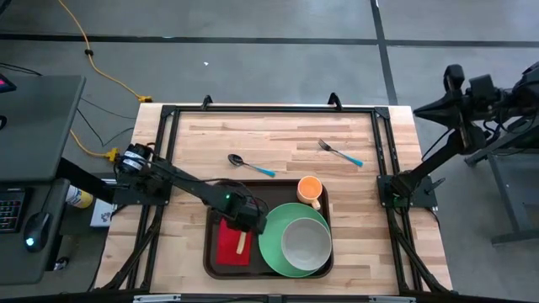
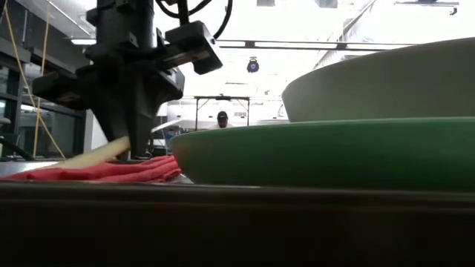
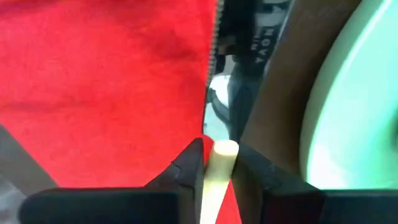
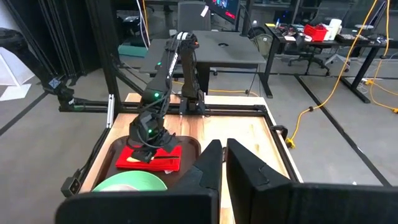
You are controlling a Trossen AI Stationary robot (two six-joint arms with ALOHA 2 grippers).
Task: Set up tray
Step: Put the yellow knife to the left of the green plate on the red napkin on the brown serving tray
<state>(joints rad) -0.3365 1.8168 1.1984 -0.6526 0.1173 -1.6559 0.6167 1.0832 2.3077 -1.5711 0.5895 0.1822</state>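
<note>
The dark brown tray (image 1: 271,192) lies at the near middle of the wooden table. On its left half a red napkin (image 1: 229,249) lies flat, with a cream-handled piece of cutlery (image 1: 242,243) on top of it. My left gripper (image 3: 221,163) points down over the napkin, its fingers slightly apart on either side of the cream handle (image 3: 214,180). A shiny metal part (image 3: 221,102) shows beyond the fingers. A green plate (image 1: 274,244) carrying a pale bowl (image 1: 305,244) fills the tray's right half. My right gripper (image 4: 222,163) is shut, raised off to the table's right. My left gripper straddles the cream handle near its metal end (image 3: 224,152), coming from above across the handle. One finger (image 3: 189,167) lies against the handle's side; a sliver of red shows between the handle and the other finger (image 3: 255,171). The handle (image 2: 93,156) slants down onto the napkin.
An orange cup (image 1: 310,188) stands in the tray's far right corner. A blue-handled spoon (image 1: 251,165) and a blue-handled fork (image 1: 341,153) lie on the bare wood beyond the tray. The plate's rim (image 2: 312,152) is close to the right of my left gripper.
</note>
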